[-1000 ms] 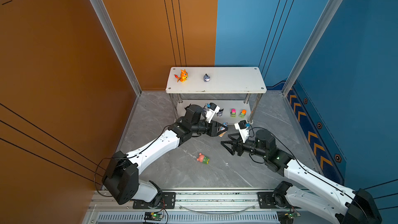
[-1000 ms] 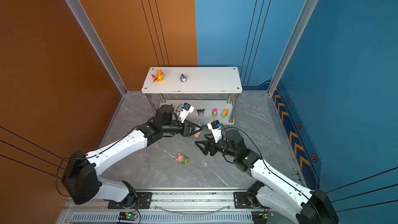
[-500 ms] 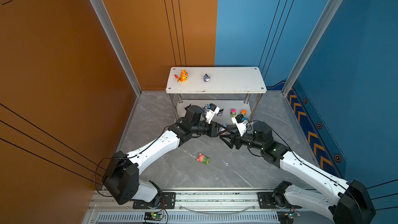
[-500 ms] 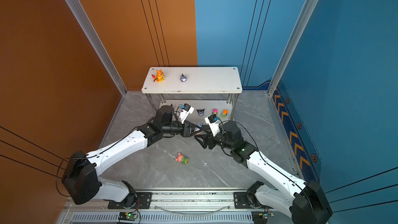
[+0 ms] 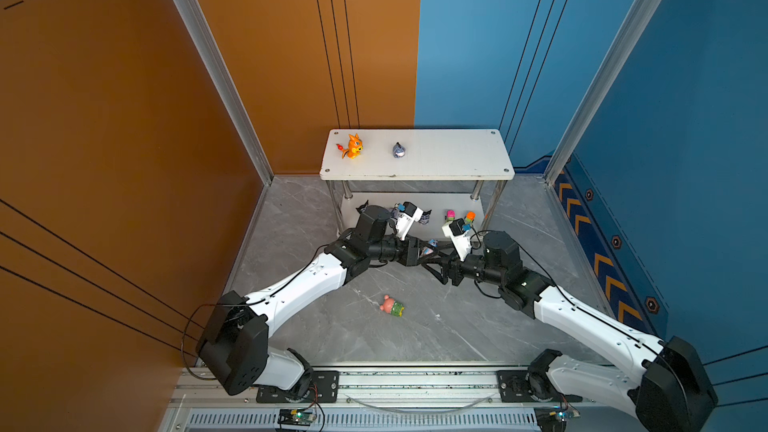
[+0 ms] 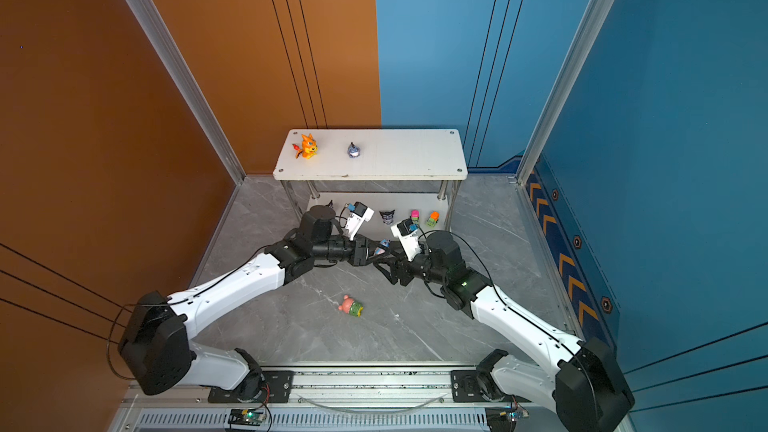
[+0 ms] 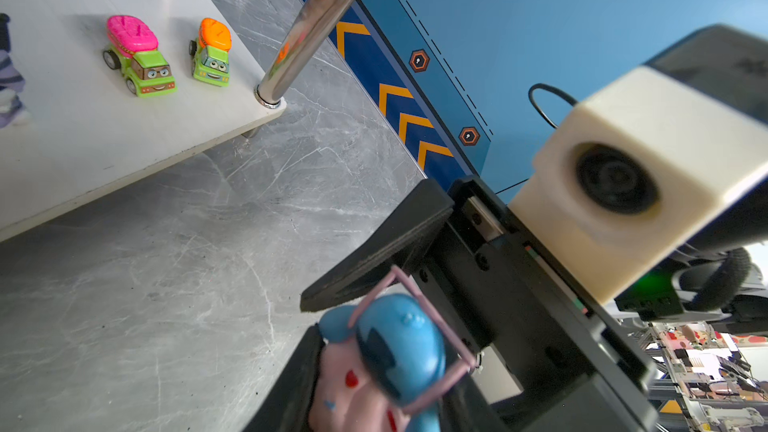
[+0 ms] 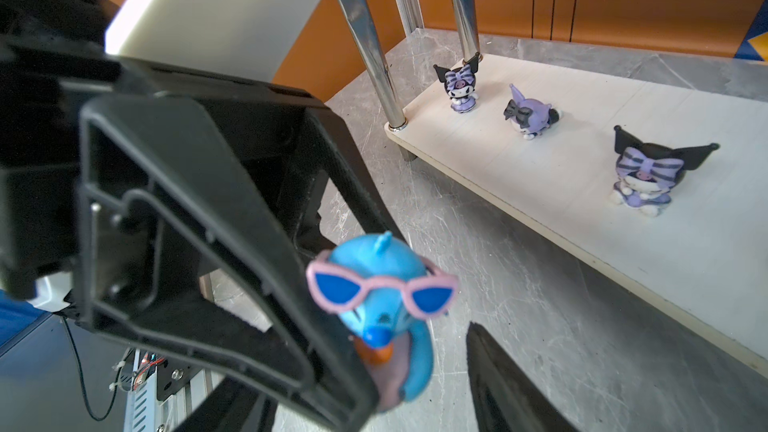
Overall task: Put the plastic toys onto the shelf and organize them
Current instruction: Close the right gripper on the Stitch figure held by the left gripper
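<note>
The blue creature [image 8: 382, 313], wearing pink sunglasses, hangs just in front of the shelf [image 5: 436, 155], well above the level of its lower board and clamped in the left gripper [image 5: 427, 252]. The right gripper [image 5: 433, 258] has its jaws apart on either side of the toy. On the shelf's lower board stand three black-purple imps [image 8: 530, 114], the pink car [image 7: 137, 56] and the orange car [image 7: 212, 51]. The orange dragon [image 5: 353, 146] and grey donkey [image 5: 399, 150] stand on its top board. The pink bear [image 5: 391, 306] lies on the floor well in front of the shelf.

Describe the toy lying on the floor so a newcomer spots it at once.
Find the white shelf at the back wall, then look forward to the grey floor between the left arm and right arm. The pink bear lies there on its side, the only toy neither shelved nor held.
</note>
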`<state>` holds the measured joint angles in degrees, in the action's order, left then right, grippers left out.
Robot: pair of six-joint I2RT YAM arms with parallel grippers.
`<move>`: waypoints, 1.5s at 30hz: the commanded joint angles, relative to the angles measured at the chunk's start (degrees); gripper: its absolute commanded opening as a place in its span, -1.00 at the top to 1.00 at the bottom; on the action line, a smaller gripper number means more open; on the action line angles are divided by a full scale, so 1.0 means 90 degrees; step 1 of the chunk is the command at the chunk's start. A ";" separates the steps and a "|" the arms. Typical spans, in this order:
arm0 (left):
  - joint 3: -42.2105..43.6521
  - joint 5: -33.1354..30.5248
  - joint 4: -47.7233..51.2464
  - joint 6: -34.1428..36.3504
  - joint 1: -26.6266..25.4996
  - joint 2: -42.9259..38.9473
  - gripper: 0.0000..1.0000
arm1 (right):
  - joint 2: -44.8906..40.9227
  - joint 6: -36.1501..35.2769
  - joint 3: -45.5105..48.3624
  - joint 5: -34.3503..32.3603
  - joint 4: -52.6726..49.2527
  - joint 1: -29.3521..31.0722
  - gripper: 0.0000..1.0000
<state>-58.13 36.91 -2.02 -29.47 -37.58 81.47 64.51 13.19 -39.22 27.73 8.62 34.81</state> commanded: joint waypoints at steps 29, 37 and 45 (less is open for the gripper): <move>-0.0062 0.0137 0.0252 0.0278 -0.0072 -0.0029 0.24 | 0.0118 0.0100 -0.0450 0.0135 0.0492 -0.0090 0.00; -0.0059 0.0085 -0.0029 0.0092 -0.0076 -0.0029 0.23 | 0.0153 0.0586 -0.0225 -0.0219 0.1380 0.0013 -0.14; 0.0039 0.0060 -0.0262 -0.0111 -0.0089 -0.0028 0.23 | 0.0166 0.0856 0.0106 -0.0678 0.2331 0.0078 -0.03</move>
<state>-58.57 35.31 -6.28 -30.09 -37.12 81.43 66.24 18.41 -38.20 26.50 18.33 35.62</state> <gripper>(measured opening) 0.389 0.519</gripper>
